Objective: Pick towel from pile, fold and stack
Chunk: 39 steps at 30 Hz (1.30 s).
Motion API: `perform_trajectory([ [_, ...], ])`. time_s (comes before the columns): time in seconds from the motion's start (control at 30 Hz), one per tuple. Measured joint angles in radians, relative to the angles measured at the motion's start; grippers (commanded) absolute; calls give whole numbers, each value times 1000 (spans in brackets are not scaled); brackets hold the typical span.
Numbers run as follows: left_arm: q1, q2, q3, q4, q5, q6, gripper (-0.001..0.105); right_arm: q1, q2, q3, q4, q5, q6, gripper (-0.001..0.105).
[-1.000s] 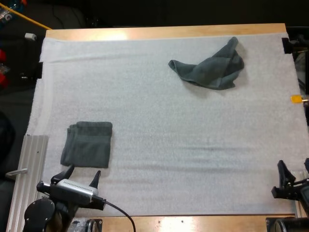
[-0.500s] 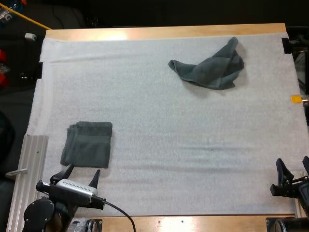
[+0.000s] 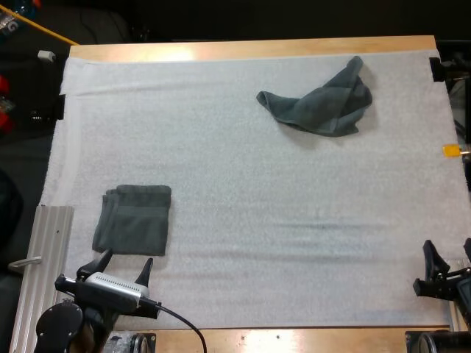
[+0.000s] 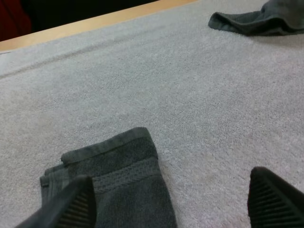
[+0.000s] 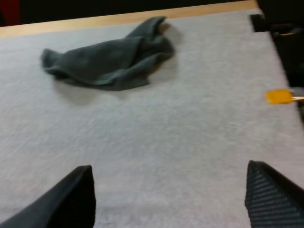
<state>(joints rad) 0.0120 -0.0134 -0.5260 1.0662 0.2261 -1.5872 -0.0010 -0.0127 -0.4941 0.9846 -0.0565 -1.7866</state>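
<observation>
Left claw (image 3: 124, 263) hangs well above the table at the near left, black fingers spread wide, gripping nothing, pointing forward. Over on the near right, the right claw (image 3: 449, 259) hangs well above it too, fingers well apart and empty.

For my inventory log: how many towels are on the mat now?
2. One crumpled towel lies far right on the white mat; one folded towel lies near left, just ahead of the open left pincer. Its layers might hide another.
</observation>
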Motion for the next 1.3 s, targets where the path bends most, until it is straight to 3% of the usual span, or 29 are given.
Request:
perform_trajectory([
  [1.3, -26, 0, 0, 0, 0, 0, 64, -16, 0, 0, 0, 0, 0, 64],
])
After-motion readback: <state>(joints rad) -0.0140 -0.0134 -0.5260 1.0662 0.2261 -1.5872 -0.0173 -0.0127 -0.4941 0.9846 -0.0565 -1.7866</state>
